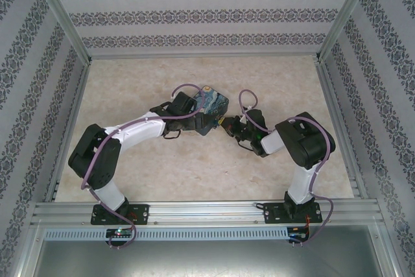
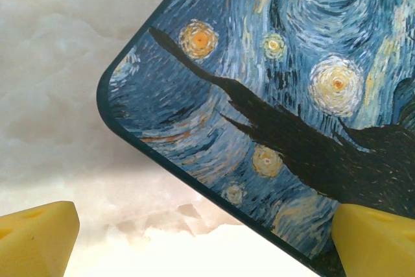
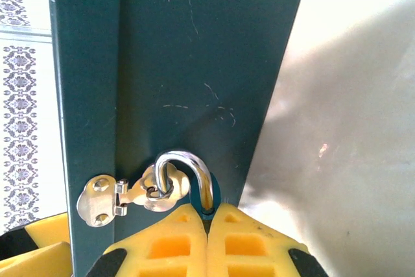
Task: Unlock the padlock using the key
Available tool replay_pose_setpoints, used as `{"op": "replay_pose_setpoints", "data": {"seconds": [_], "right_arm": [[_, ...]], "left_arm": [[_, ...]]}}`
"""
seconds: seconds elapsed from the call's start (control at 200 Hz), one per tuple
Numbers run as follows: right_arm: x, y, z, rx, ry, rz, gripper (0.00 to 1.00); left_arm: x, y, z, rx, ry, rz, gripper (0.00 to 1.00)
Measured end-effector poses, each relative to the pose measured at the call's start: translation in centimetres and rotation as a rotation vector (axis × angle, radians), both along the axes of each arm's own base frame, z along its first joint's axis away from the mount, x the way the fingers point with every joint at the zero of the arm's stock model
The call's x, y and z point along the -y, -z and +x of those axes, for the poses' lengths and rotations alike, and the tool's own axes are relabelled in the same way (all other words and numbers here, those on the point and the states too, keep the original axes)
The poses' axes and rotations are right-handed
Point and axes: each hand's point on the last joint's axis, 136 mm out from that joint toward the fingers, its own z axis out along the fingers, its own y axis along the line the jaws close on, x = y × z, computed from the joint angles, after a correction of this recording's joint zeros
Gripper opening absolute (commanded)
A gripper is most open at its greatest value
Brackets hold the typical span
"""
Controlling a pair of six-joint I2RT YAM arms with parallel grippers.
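The right fingers (image 3: pixel 243 225) are sitting closest to the lens in the right wrist view, at 6 o'clock, their yellow pads pressing flat together along one seam. They are closed at the padlock (image 3: pixel 213 199), whose dark blue-grey body is just peeking out at the seam while its silver shackle (image 3: pixel 188 157) is arching up toward 11 o'clock. The shackle is passing through the loop of a small silver hasp (image 3: pixel 104 200), which is lying at 9 o'clock of the padlock on the dark teal side of the case (image 3: pixel 194 63). That side is running from 6 to 12 o'clock, with the pale table (image 3: pixel 337 160) showing at 3 o'clock.

In the left wrist view the left fingers (image 2: pixel 35 238) are standing spread wide, one yellow tip at 7 o'clock and the other at 5 o'clock. The case's painted blue-and-yellow face is spreading from 12 to 4 o'clock, one rounded corner pointing toward 9 o'clock. The tip at 5 o'clock is overlapping the case's edge; whether it is touching cannot be told.

From above, the case is lying near the middle of the table, the left arm (image 1: pixel 139 128) reaching it from 9 o'clock and the right arm (image 1: pixel 301 141) from 4 o'clock.
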Motion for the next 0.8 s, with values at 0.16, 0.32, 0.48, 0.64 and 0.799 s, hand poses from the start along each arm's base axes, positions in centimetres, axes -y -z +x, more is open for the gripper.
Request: {"op": "replay_pose_setpoints", "data": {"seconds": [0.16, 0.32, 0.48, 0.64, 0.799], "right_arm": [[0.1, 0.0, 0.6, 0.000, -0.006, -0.023, 0.00], [0.1, -0.1, 2.0, -0.008, -0.022, -0.079, 0.00], [-0.1, -0.9, 4.4, -0.022, -0.046, -0.189, 0.00], [0.8, -3.5, 7.8, 0.026, -0.025, -0.282, 0.00], [2.3, -3.5, 8.5, 0.022, 0.000, -0.306, 0.00]], "left_arm": [[0.3, 0.1, 0.3, -0.001, 0.002, 0.003, 1.00], [0.7, 0.2, 0.8, 0.005, 0.001, 0.011, 1.00], [0.9, 0.3, 1.4, 0.014, -0.002, 0.011, 1.00], [1.0, 0.2, 1.5, 0.015, -0.003, 0.011, 1.00], [1.0, 0.2, 1.5, 0.016, -0.003, 0.009, 1.00]]}}
